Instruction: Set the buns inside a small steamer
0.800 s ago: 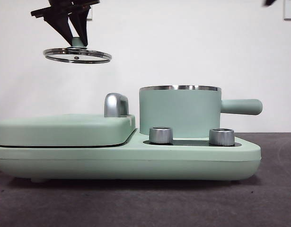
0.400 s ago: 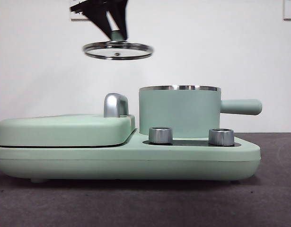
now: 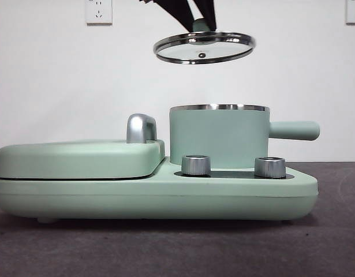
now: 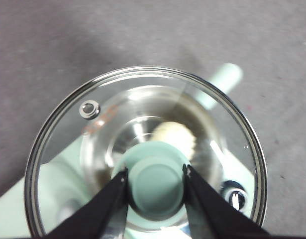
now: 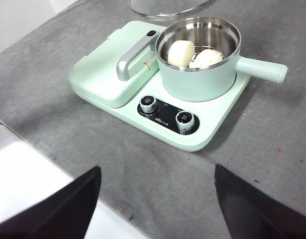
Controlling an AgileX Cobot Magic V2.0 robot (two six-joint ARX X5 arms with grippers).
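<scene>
The mint green small steamer [image 3: 219,137] with steel rim and side handle stands on the cooker base; it also shows in the right wrist view [image 5: 202,69]. Inside it lie the smooth bun [image 5: 180,53] and the ridged bun [image 5: 208,58]; the ridged bun shows through the glass in the left wrist view [image 4: 173,137]. My left gripper [image 3: 200,24] is shut on the green knob [image 4: 155,185] of the glass lid [image 3: 204,48], holding it in the air above the steamer, slightly tilted. My right gripper [image 5: 157,199] is open, high above the table's near side.
The flat mint griddle lid [image 3: 79,157] with chrome handle [image 3: 140,128] lies shut beside the steamer. Two steel dials [image 3: 195,165] sit on the base front. A white surface [image 5: 23,189] borders the grey table mat.
My left gripper has carried the glass lid rightward and slightly up, from above the griddle to above the steamer.
</scene>
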